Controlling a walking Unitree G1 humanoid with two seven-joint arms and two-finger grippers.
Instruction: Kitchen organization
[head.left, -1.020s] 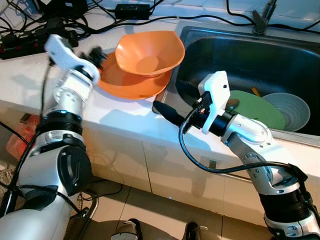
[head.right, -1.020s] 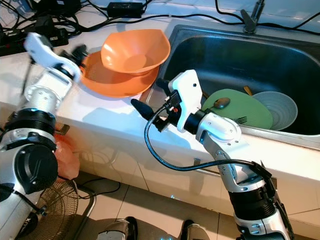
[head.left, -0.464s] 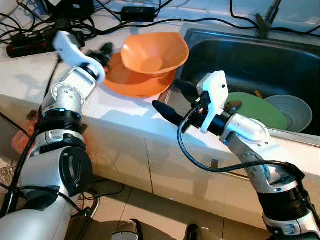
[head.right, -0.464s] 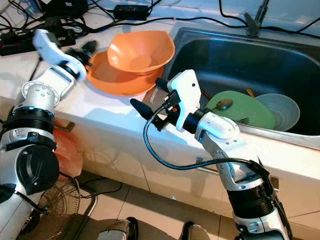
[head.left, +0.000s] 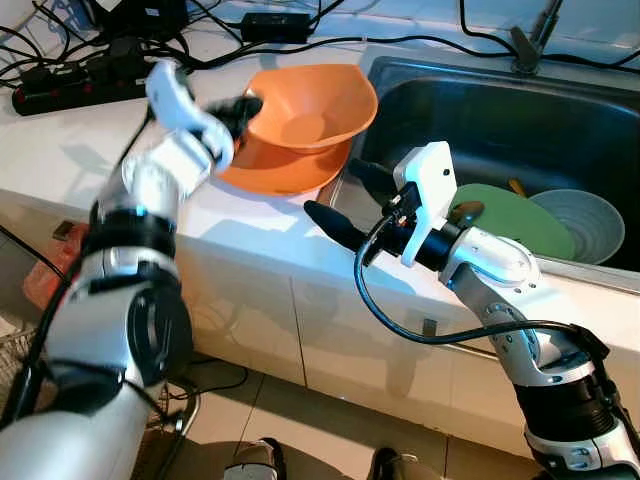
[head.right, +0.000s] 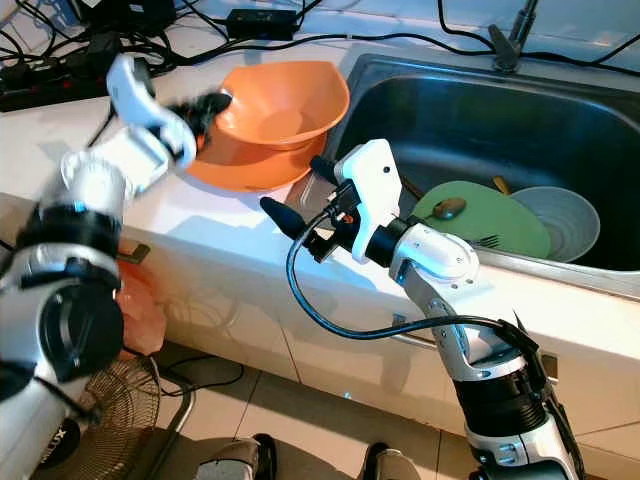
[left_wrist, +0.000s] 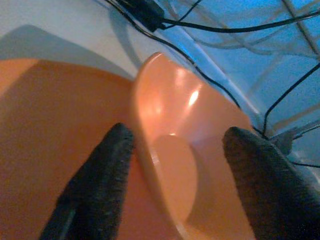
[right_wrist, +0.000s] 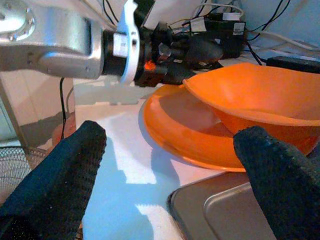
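Observation:
An orange bowl (head.left: 305, 105) sits in a wider orange plate (head.left: 270, 172) on the white counter, just left of the sink. My left gripper (head.left: 243, 104) is at the bowl's left rim. It is open, with one finger outside the bowl wall (left_wrist: 95, 185) and the other over the inside (left_wrist: 265, 185); the rim (left_wrist: 150, 115) runs between them. My right gripper (head.left: 347, 202) is open and holds nothing. It hovers over the counter's front edge by the sink's left corner, pointing at the plate (right_wrist: 190, 135).
The steel sink (head.left: 470, 110) holds a green plate (head.left: 525, 228) with a spoon on it and a grey bowl (head.left: 588, 220). A faucet (head.left: 530, 40) stands at the back. Black cables and a power strip (head.left: 70, 85) lie along the counter's back left.
My left gripper has swung right from beside the plate to the bowl's rim, which now lies between its fingers. The right arm has stayed put.

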